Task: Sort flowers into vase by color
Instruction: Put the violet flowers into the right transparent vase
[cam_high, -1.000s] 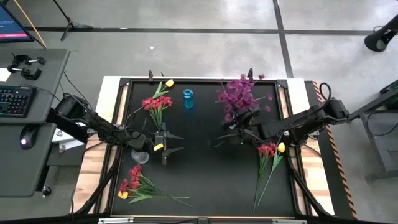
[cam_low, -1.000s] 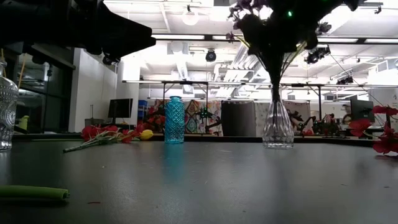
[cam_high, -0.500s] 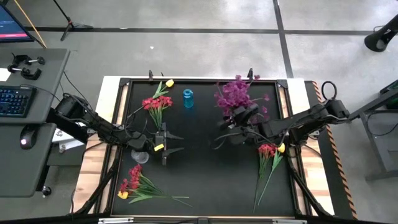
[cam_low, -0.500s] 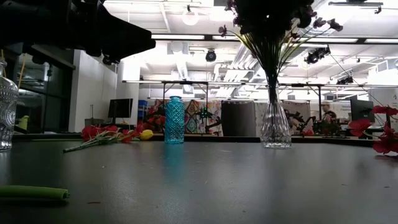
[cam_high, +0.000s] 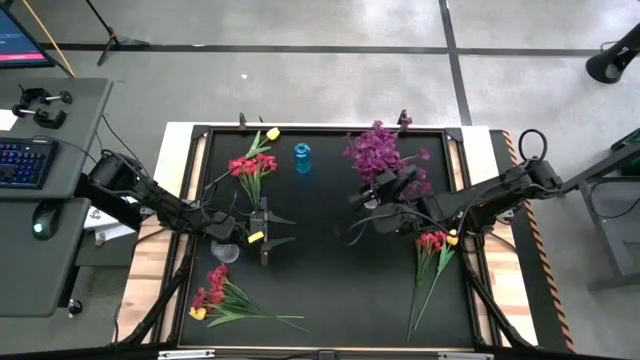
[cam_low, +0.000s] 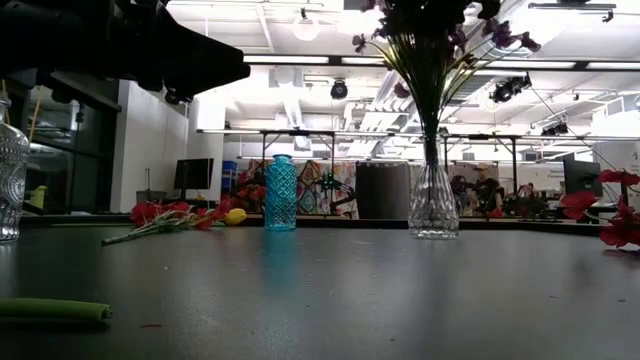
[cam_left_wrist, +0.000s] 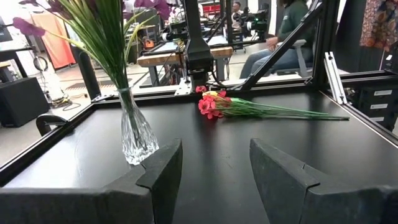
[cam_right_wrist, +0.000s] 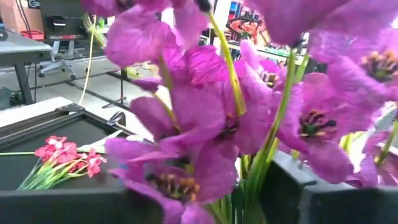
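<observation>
From above, a bunch of purple artificial flowers (cam_high: 380, 155) is seen at the table's far middle, beside the right gripper (cam_high: 372, 213), whose finger state cannot be told. Low view: green stems are held in a clear glass vase (cam_low: 433, 203). Left wrist: the left gripper (cam_left_wrist: 214, 163) is spread open, empty. Right wrist: magenta petals (cam_right_wrist: 205, 118) are seen close.

Flowers: one bunch in a vase, three loose on the table.

Purple flowers (cam_high: 380, 152) stand upright in the clear glass vase (cam_low: 433, 203). Red-pink and yellow bunches lie flat: one beside the blue vase (cam_high: 253, 164), one at the near left corner (cam_high: 222, 297), one at right (cam_high: 433, 256).
</observation>
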